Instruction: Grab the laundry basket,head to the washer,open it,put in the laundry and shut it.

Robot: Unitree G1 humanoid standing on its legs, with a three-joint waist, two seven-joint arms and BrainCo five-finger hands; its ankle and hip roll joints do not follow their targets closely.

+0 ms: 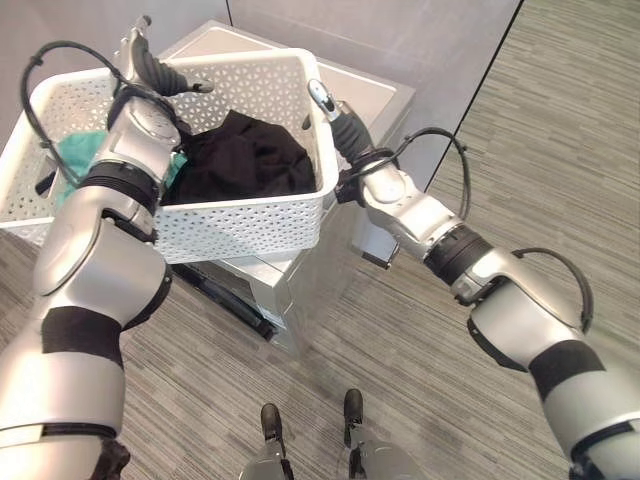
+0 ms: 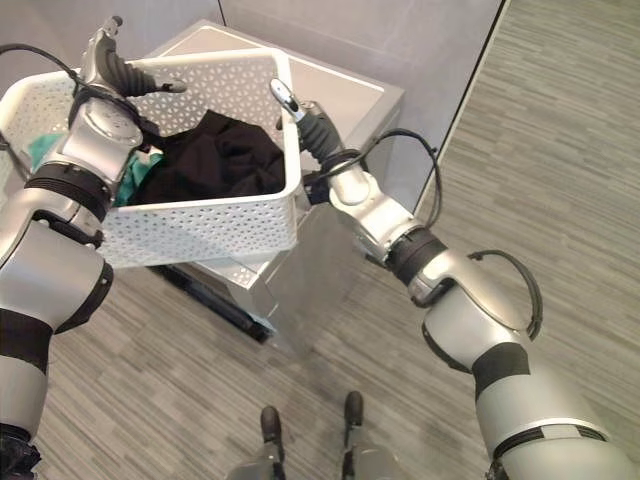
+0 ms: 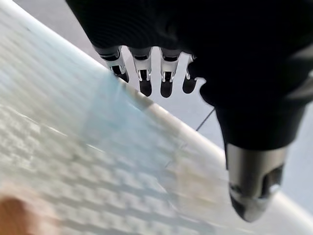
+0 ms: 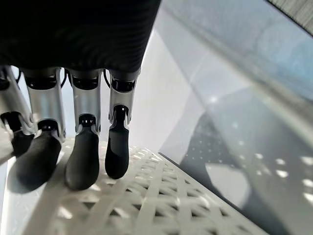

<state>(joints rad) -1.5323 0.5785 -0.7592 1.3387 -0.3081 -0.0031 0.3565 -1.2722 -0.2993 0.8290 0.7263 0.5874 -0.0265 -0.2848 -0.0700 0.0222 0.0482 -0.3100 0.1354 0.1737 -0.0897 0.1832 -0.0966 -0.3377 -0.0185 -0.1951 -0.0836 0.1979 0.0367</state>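
A white perforated laundry basket (image 1: 250, 225) rests on top of a grey washer (image 1: 378, 96). Inside it lie a black garment (image 1: 245, 155) and, toward the left end, a teal one (image 1: 80, 155). My left hand (image 1: 148, 65) rests at the basket's far left rim, fingers straight against it and thumb out to the side. My right hand (image 1: 335, 118) presses on the outside of the right wall, and its straight fingers (image 4: 80, 156) lie flat on the lattice.
The washer stands against grey wall panels (image 1: 400, 40); a dark band (image 1: 230, 290) runs along its front under the basket. Striped grey floor (image 1: 420, 380) stretches in front and to the right.
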